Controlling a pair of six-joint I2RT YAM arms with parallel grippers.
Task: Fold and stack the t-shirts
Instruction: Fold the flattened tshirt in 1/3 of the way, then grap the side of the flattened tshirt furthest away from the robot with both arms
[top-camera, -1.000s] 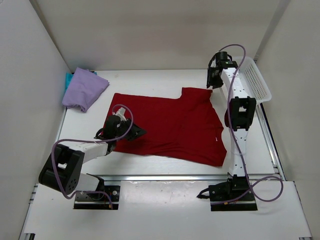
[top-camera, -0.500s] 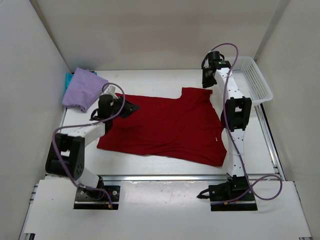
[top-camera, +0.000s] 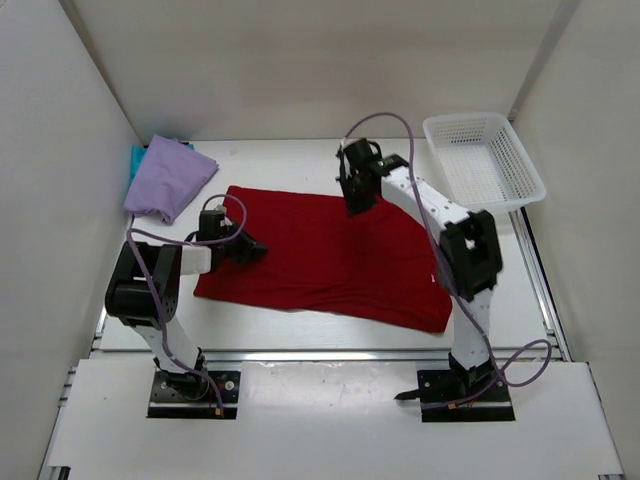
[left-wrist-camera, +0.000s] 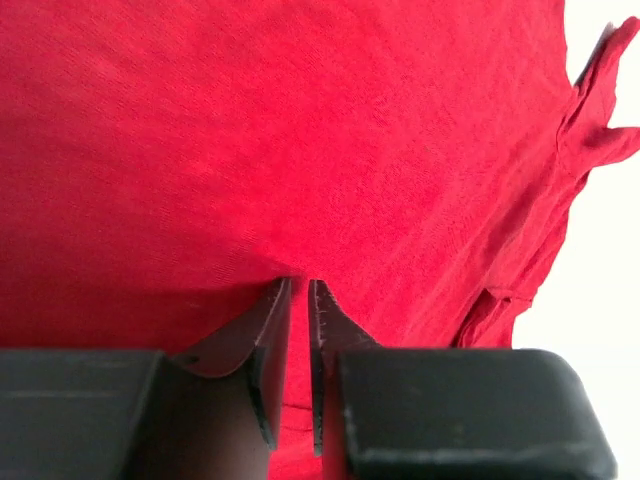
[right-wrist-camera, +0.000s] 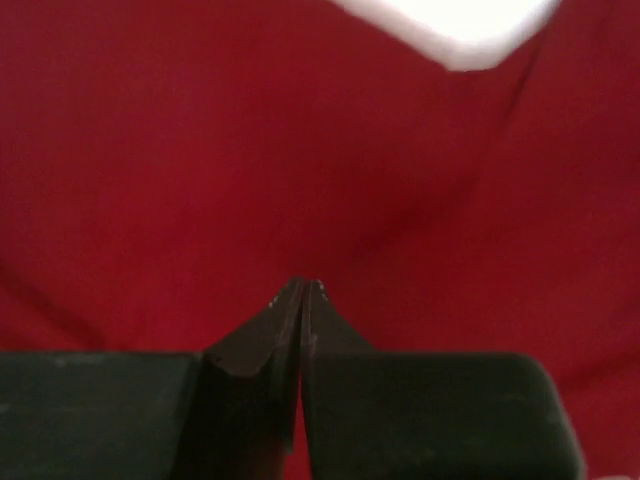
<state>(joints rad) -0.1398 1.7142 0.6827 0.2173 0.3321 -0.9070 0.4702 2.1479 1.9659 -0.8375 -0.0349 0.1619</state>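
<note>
Our right gripper (right-wrist-camera: 302, 285) has just closed fully on the deep red t-shirt (top-camera: 320, 265) and swung from the far right corner to mid-shirt, dragging the sleeve inward, so we judge the first fold is under way. Our left gripper (left-wrist-camera: 297, 283), jaws nearly together, rests on the flat cloth just inside the shirt's left edge. The cloth is thin, matte and soft, spread across the white desk (top-camera: 300, 155). Far left, the lavender t-shirt (top-camera: 168, 178) lies bunched over the teal t-shirt (top-camera: 135, 160).

red t-shirt (top-camera: 330, 255) spread; lavender (top-camera: 170, 178) over teal (top-camera: 135, 160)
</note>
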